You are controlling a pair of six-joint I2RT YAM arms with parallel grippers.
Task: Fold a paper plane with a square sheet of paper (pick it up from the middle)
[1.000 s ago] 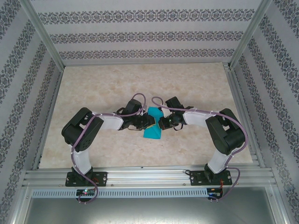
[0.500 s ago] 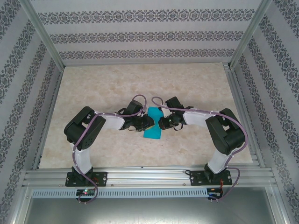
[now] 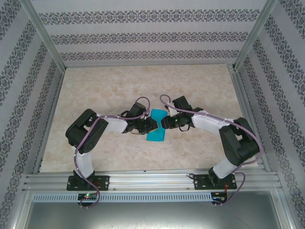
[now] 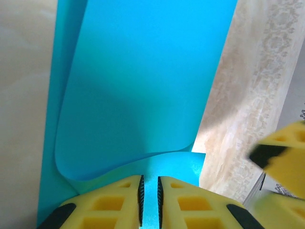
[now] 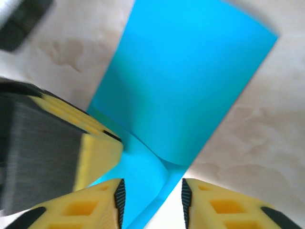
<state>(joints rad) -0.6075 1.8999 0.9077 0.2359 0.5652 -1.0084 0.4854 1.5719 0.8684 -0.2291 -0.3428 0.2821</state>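
My left pincer (image 4: 150, 191) stands slightly open over the teal square sheet of paper (image 4: 143, 86), folded double with a curled upper layer; my right pincer (image 5: 151, 193) stands open.

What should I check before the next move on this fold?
1. Left pincer clamped on the paper: not ok; its jaws are slightly apart.
2. Right pincer open: ok, jaws stand apart.
3. Paper free of the right pincer: cannot tell; its edge lies between the open jaws.
4. Fold lying flat: not ok; the upper layer curls up off the lower one.
5. Paper well inside the table edges: ok.
6. Gap between the two pincers: cannot tell; they are very close together at the paper.
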